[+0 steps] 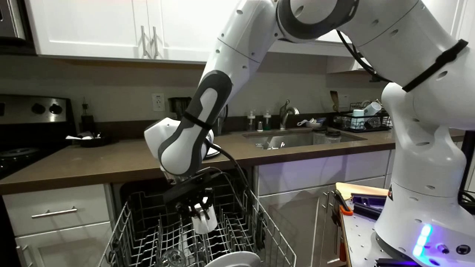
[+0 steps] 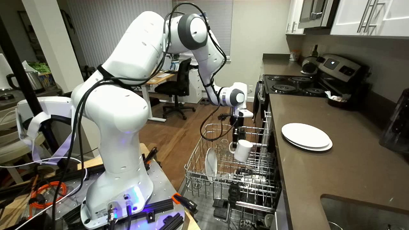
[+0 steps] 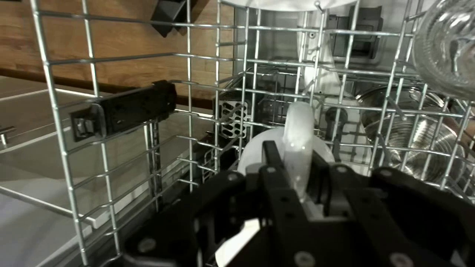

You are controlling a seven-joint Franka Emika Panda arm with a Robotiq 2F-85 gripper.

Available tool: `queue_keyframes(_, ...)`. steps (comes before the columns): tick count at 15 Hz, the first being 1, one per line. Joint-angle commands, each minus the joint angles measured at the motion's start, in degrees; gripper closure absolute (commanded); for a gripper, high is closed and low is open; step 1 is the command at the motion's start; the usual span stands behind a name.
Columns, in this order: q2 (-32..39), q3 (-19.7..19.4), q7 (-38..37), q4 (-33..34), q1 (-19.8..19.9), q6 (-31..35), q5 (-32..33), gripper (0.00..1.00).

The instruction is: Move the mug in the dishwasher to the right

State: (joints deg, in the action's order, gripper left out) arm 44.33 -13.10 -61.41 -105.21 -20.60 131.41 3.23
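Note:
The white mug (image 1: 207,221) is in the dishwasher's upper wire rack (image 1: 275,225). It shows tilted in both exterior views, with its handle toward the gripper (image 2: 235,144). The mug (image 2: 243,150) is at or just above the tines of the rack (image 2: 209,181); I cannot tell whether it touches them. In the wrist view, the black fingers of the gripper (image 3: 295,155) stand on either side of the mug's handle (image 3: 299,133) and are closed on it. The mug's round body (image 3: 256,150) shows behind the fingers, partly hidden by them.
A white plate (image 2: 211,163) stands upright in the rack. A clear glass (image 3: 445,48) is near it, also seen in an exterior view (image 1: 173,257). The counter edge (image 2: 281,159) runs beside the rack. A black rack clip (image 3: 133,107) is on the side wires. Stacked plates (image 2: 306,135) lie on the counter.

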Motion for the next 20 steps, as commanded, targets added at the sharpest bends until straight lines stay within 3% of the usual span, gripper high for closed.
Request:
queue_keyframes(1,-6.45,0.36,-3.86,-5.87,-0.18,-1.74,3.94,0.91)
queue_keyframes(9,-7.57,-0.64,-12.49,-12.49,0.00,4.78,10.85,0.91)
queue_keyframes(14,-6.26,-3.51,-17.12,-15.82,-0.63,13.22,17.43,0.91)
queue_keyframes(20,-4.34,-7.71,-19.82,-18.53,-0.74,23.91,20.45,0.91)
